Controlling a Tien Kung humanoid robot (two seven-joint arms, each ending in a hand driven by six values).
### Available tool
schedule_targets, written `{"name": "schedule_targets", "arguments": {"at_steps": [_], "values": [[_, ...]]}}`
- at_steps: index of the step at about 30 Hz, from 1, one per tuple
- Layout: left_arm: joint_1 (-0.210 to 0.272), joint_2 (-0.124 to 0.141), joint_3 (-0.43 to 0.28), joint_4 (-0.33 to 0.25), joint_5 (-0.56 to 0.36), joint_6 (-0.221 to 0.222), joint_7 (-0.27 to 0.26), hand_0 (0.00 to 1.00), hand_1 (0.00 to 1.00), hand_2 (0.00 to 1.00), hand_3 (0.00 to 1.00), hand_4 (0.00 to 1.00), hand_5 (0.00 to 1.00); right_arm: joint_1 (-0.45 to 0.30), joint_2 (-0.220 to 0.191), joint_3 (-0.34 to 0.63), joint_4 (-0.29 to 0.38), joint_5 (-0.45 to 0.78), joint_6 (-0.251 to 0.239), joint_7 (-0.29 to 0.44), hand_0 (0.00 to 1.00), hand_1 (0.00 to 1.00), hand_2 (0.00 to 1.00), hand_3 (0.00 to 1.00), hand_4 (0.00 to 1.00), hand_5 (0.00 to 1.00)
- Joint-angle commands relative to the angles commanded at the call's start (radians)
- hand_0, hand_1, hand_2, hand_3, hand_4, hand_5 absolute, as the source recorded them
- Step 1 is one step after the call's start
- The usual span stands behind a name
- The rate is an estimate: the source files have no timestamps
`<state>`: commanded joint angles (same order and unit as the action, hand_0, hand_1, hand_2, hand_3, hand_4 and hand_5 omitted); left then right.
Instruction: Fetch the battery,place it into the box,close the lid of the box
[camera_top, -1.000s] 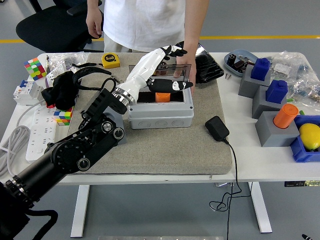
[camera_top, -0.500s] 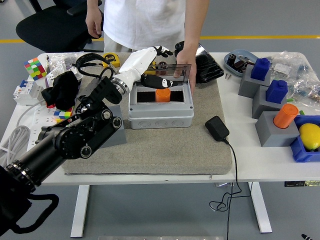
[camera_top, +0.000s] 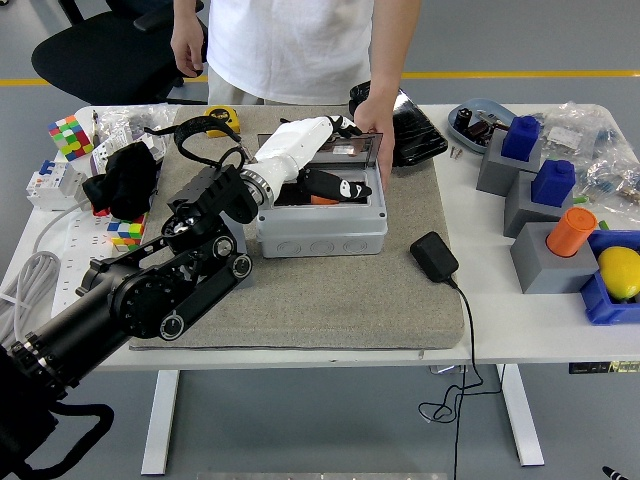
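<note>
Left hand (camera_top: 325, 170) is over the open box (camera_top: 320, 225), white palm across the top, black thumb low over the cavity, fingers loosely spread, gripping nothing; looks set to bring the lid down. Battery (camera_top: 322, 199), orange, already sits inside, half hidden under the hand. Lid (camera_top: 340, 150) tilted partway up, propped by the person's hand (camera_top: 372, 135) at rear right corner. Right arm not visible.

Orange battery (camera_top: 322, 199) inside open grey box (camera_top: 320, 229)

Grey box (camera_top: 320, 235), orange battery (camera_top: 322, 199)
</note>
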<state>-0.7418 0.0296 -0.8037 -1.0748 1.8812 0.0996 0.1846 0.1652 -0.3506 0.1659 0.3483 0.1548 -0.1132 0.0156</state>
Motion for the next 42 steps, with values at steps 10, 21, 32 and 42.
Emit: {"name": "schedule_targets", "arguments": {"at_steps": [10,21,32,42], "values": [[0.068,0.085,0.024,-0.115,-0.058,-0.023,0.033,0.708,0.753,0.741,0.753,0.998,0.42,-0.005,-0.002,0.012,0.002,-0.011,-0.001,0.001,0.567,0.625,0.653,0.552,0.95,0.484],[0.107,0.12,0.065,-0.153,-0.118,-0.047,0.056,0.706,0.748,0.742,0.751,0.998,0.44,-0.003,-0.002,0.015,0.003,-0.014,-0.002,0.004,0.567,0.625,0.653,0.551,0.95,0.483],[0.188,0.141,-0.062,-0.285,-0.181,0.023,-0.035,0.69,0.747,0.741,0.749,0.998,0.462,-0.001,-0.003,0.002,0.002,-0.009,-0.003,0.004,0.568,0.625,0.652,0.551,0.949,0.485],[0.349,0.119,-0.291,-0.336,-0.406,0.123,-0.179,0.683,0.754,0.74,0.749,0.998,0.448,0.0,-0.003,-0.005,-0.003,0.005,-0.002,0.003,0.568,0.625,0.653,0.55,0.949,0.484]]}}
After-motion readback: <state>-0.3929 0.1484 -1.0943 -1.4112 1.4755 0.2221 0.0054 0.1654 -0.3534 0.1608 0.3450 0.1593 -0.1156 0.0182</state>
